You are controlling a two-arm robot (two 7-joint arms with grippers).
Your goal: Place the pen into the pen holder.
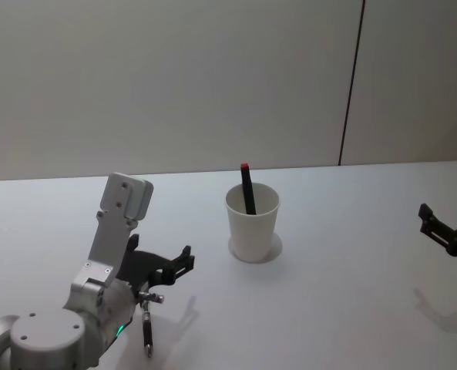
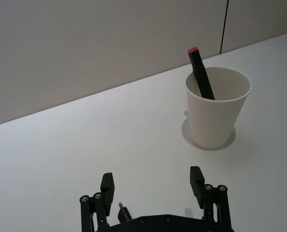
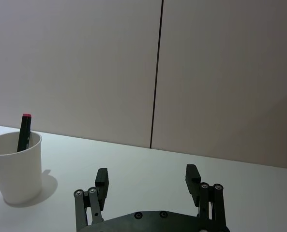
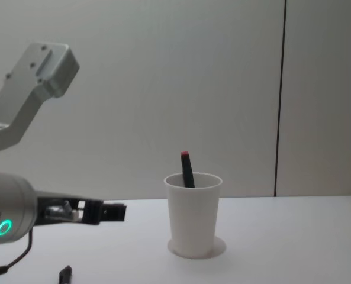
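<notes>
At 7 o'clock from the pen holder, a dark pen lies flat on the table, under the hovering left tool, whose jaws are apart. Right tool sits idle out at 3 o'clock, also spread. Red-capped pen already leans in the cup. Expect a light, stiff, slick round barrel, prone to rolling; pinch mid-barrel, across its axis. Paper cup looks light and tips easily.
</notes>
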